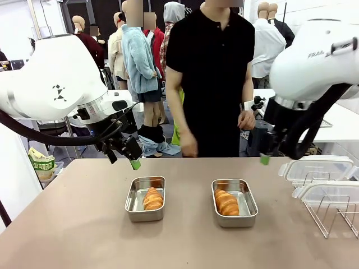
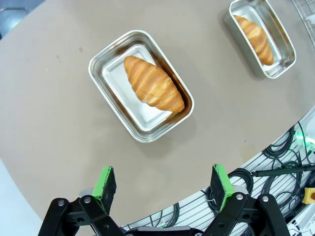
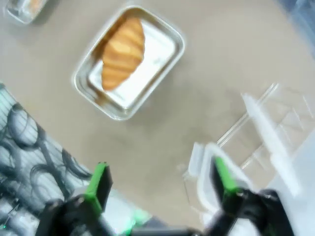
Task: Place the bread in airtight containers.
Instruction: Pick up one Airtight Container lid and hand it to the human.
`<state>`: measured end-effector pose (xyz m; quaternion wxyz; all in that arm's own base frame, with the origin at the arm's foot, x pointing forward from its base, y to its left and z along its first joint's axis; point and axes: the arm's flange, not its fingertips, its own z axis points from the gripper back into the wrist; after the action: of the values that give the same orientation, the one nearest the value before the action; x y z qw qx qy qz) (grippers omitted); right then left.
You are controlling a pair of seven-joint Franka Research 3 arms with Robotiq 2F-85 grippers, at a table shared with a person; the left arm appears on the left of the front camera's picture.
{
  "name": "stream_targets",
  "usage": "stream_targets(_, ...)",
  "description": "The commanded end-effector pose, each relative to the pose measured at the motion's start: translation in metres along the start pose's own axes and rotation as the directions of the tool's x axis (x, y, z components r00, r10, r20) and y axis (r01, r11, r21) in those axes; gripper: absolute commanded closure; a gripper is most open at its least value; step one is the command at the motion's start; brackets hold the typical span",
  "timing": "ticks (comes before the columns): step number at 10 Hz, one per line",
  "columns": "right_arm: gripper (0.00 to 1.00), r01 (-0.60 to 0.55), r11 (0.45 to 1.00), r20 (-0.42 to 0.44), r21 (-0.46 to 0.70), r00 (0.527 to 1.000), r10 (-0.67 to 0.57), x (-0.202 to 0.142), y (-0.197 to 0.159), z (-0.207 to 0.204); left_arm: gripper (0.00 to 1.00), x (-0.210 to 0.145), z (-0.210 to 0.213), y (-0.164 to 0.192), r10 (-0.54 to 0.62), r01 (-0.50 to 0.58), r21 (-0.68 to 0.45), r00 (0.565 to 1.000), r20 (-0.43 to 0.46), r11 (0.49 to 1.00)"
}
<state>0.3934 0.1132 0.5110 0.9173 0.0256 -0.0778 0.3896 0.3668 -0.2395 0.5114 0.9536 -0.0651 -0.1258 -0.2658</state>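
The left arm enters from the left edge of the front view, with its wrist bent down and inward over the far left part of the table. The left gripper hangs above the table, behind the left tin and apart from it. Its jaws stand wide apart and hold nothing; in the left wrist view, bare table shows between the two green pads. The left tin sits uncovered, with the left croissant lying lengthwise inside it.

A person stands at the middle of the far edge, one hand hanging low near the table and the other hand held at waist height.

The right tin sits uncovered, well apart from the left tin, with the right croissant lying inside it. The right arm comes in from the right edge and drops steeply. The right gripper hangs above the table, behind and to the right of the right tin, clear of it. Its jaws are spread wide and empty; the right wrist view is blurred.

Two clear lids lie at the far right by a wire rack, off both tins
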Motion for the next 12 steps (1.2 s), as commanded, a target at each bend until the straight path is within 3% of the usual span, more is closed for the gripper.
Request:
stream_targets(1,0.0,-0.38,0.923,-0.014,-0.061,0.925,0.38,-0.018,-0.014,0.016,0.0,0.001,0.0,0.001,0.001,-0.001,-0.002,1.0,0.001,1.0)
stream_targets(2,0.0,-0.467,0.882,-0.043,-0.064,0.884,0.466,-0.024,-0.02,0.019,0.0,0.001,0.0,0.001,0.001,-0.001,-0.002,1.0,0.001,1.0)
stream_targets(3,0.0,-0.597,0.8,-0.075,-0.054,0.802,0.593,-0.032,-0.03,0.018,0.0,0.001,0.0,0.001,0.001,-0.001,-0.002,1.0,0.001,1.0)
stream_targets(4,0.0,-0.744,0.667,-0.04,-0.036,0.668,0.743,-0.039,-0.039,0.014,0.0,0.001,0.0,0.001,0.001,-0.001,-0.002,1.0,0.001,1.0)
stream_targets(5,0.0,-0.782,0.62,-0.093,-0.067,0.624,0.776,-0.045,-0.048,0.006,0.0,0.001,0.0,0.001,0.001,-0.001,-0.002,1.0,0.001,1.0)
stream_targets(7,0.0,-0.806,0.589,-0.082,-0.054,0.592,0.802,-0.052,-0.06,-0.001,0.0,0.001,0.0,0.001,0.001,-0.001,-0.002,1.0,0.001,1.0)
stream_targets(11,0.0,-0.798,0.602,-0.021,0.006,0.602,0.798,-0.053,-0.07,-0.003,0.0,0.001,0.0,0.001,0.001,-0.001,-0.002,1.0,0.001,1.0)
stream_targets(12,0.0,-0.798,0.602,-0.065,-0.027,0.602,0.796,-0.057,-0.066,0.001,0.0,0.001,0.0,0.001,0.001,-0.001,-0.002,1.0,0.001,1.0)
